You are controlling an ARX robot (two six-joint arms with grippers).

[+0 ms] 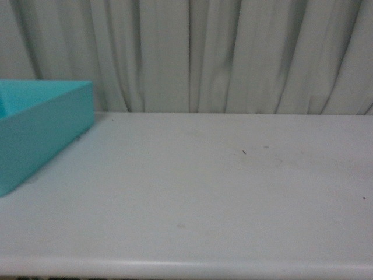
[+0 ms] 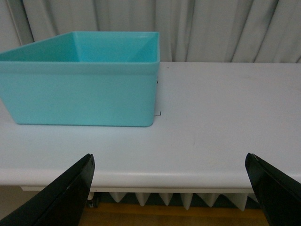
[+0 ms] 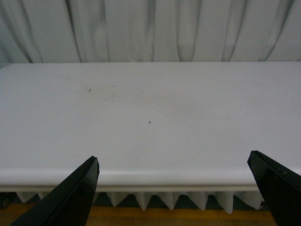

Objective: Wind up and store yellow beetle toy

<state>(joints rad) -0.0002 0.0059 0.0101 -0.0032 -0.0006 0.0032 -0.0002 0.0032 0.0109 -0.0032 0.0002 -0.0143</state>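
Note:
The yellow beetle toy is out of view in every frame. My left gripper is open and empty, its black fingers spread wide in front of the table's near edge. A turquoise box stands on the white table ahead of it, slightly to one side. My right gripper is open and empty, its black fingers spread before the near edge of the white table. Neither arm shows in the front view.
In the front view the turquoise box stands at the left of the white table. A pale pleated curtain hangs behind the table. A white zigzag fringe hangs under the table's front edge, above a wooden floor.

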